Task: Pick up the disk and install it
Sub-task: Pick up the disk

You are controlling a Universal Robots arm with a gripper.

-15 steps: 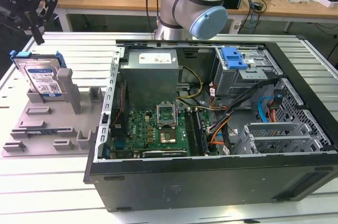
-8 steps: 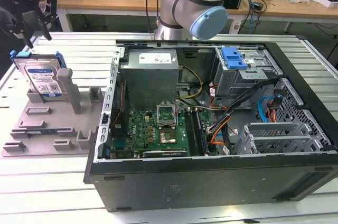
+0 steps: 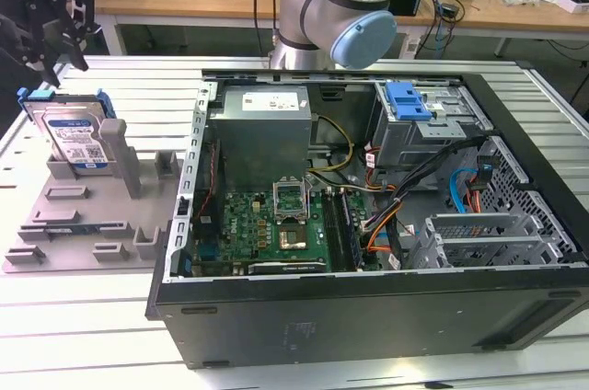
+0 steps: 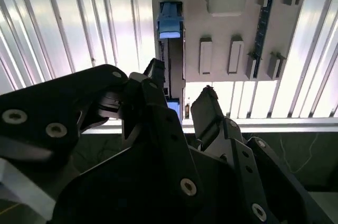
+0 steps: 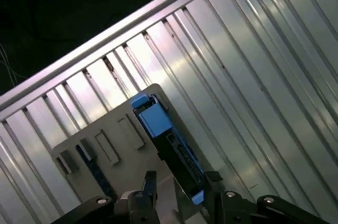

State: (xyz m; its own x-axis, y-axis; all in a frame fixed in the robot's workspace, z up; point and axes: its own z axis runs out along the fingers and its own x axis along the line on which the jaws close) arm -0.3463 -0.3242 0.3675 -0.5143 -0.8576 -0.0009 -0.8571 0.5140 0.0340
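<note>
We see a wide table made of long silver ribs. On it lies a big black computer case, open on top. In the exterior view the robot arm rises at the far side of the case, and it is silver with pale blue caps. Just beside the case, on the exterior view's left, a flat grey plate with little posts and slots rests on the table. Inside the case, at the end near the arm, sits a grey metal box. A green board lies next to it, nearer to us. The disk stands outside the case, at the far end of the grey plate. It is up on its edge in a slot, with its white-and-blue label facing us and its blue frame around it. In both wrist views we look down on the disk's thin edge. The gripper hangs over the disk, well to the exterior view's left of the case. Its two fingers are spread apart and pinch nothing. We think they are not touching the disk, but that is hard to tell when we look from straight above. A small blue latch sits inside the case, on the exterior view's right of the grey metal box.
</note>
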